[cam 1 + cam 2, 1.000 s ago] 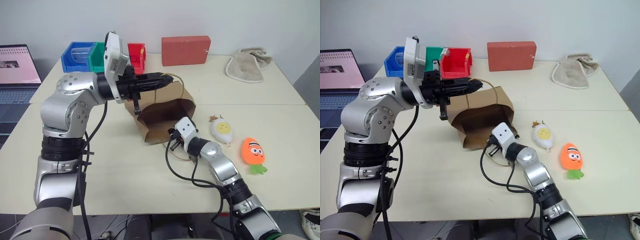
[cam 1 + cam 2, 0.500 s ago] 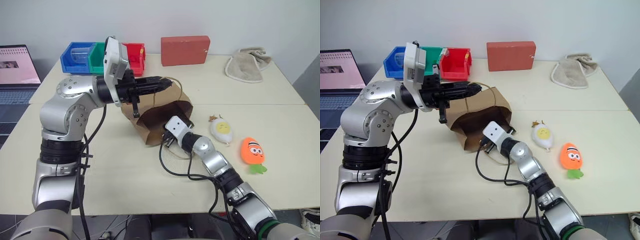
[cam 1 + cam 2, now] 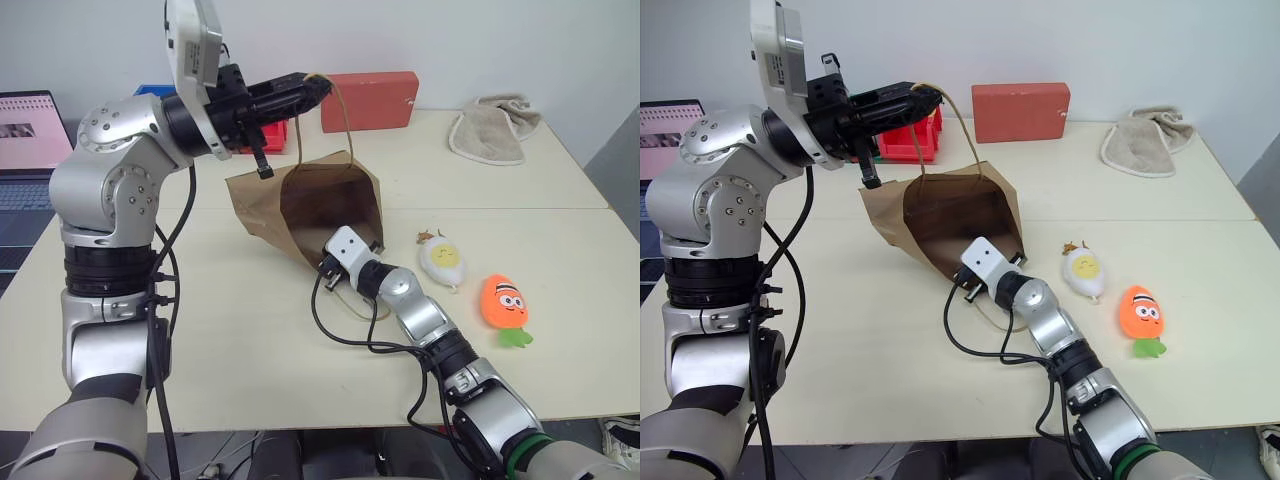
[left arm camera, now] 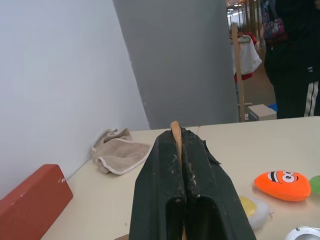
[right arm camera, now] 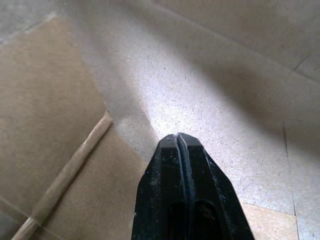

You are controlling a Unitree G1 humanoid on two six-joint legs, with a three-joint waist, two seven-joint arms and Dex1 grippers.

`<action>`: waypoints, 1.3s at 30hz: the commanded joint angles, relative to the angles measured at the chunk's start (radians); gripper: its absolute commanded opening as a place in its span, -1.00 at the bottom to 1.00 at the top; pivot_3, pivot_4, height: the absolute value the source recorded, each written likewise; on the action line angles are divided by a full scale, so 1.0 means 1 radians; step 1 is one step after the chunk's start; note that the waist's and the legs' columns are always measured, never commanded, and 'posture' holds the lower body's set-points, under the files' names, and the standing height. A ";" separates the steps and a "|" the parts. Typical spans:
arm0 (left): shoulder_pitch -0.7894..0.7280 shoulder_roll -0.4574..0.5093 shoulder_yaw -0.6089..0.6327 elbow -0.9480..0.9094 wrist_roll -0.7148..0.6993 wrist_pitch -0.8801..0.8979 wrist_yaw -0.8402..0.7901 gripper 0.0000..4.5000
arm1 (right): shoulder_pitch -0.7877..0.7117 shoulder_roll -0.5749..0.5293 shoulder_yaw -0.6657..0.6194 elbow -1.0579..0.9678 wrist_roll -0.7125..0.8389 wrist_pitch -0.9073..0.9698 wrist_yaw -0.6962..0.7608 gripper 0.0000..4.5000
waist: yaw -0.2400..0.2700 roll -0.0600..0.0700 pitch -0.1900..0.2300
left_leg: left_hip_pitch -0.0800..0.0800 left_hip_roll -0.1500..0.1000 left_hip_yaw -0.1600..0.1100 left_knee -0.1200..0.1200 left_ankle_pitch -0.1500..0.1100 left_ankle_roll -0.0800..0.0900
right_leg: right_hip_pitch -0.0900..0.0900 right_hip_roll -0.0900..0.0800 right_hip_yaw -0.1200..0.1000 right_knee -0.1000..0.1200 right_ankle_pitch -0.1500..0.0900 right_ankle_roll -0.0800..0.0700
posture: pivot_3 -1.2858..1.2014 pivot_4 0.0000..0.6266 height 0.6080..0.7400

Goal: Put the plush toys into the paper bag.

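Observation:
The brown paper bag lies tilted on the table with its mouth facing me. Its upper handle is pulled up taut, and my left gripper is shut on that handle above the bag; a tan strip shows between its fingers. My right gripper is shut on nothing, its tip inside the bag mouth against the paper floor. The two plush toys lie on the table right of the bag: the white egg with a yellow face and the orange carrot.
A red block and a beige towel sit at the table's back. Coloured bins stand behind my left arm, and a laptop is at far left. The bag's other handle loop lies under my right wrist. A person stands beyond the table.
My left gripper has risen with the handle, lifting the bag's upper edge and widening its mouth. My right gripper pushed a little further into the bag, then held still.

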 commanded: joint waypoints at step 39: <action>0.324 -0.024 -0.140 -0.216 0.059 -0.036 -0.075 -1.00 | 0.448 -0.845 -0.411 -0.937 0.314 0.317 0.488 0.23 | 0.019 0.000 0.000 | -0.002 0.000 0.000 0.001 0.000 0.000 | 0.000 -0.001 -0.001 -0.001 -0.003 -0.004 | 0.03 -0.52 1.00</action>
